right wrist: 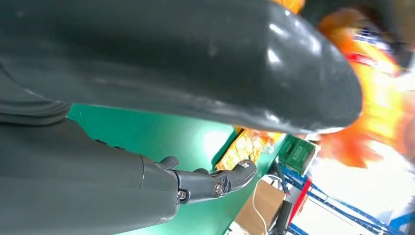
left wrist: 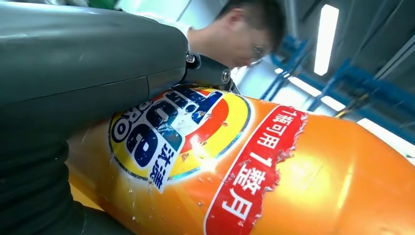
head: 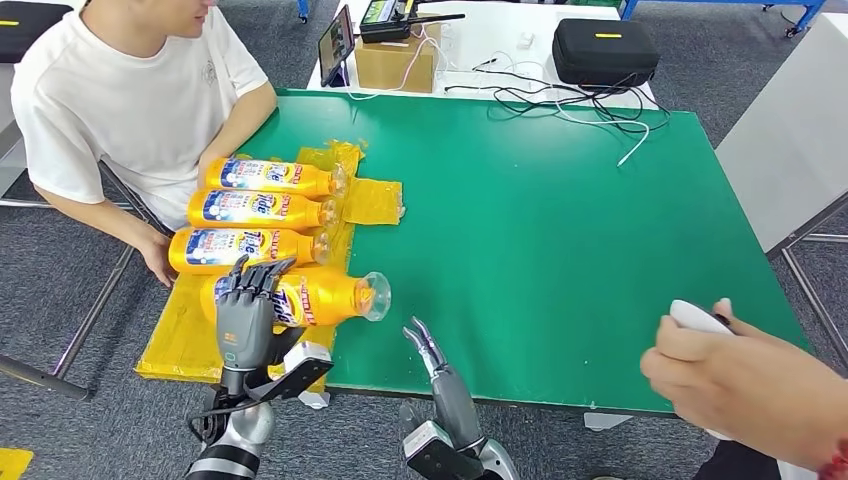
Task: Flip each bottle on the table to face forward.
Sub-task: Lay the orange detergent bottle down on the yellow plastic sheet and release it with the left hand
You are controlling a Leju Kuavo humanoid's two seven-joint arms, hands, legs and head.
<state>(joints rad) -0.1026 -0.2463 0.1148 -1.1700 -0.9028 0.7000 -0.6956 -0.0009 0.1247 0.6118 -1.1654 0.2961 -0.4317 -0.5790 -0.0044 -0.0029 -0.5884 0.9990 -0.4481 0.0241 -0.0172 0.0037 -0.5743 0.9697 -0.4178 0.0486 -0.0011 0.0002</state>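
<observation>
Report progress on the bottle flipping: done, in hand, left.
Done: the three far bottles lie on the yellow sheet with their blue labels up. In hand: the left hand grips the nearest bottle; its label is partly visible. The right hand hovers open beside it. Left: finishing this bottle.

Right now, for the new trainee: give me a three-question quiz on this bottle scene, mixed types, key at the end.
1. True or false: the left hand rests on the bottle nearest the robot.
2. How many orange bottles lie on the yellow sheet?
3. The right hand is: A) holding a bottle B) holding nothing, over the green table C) touching the black case.

Key: 1 true; 2 three; 3 B.
</observation>
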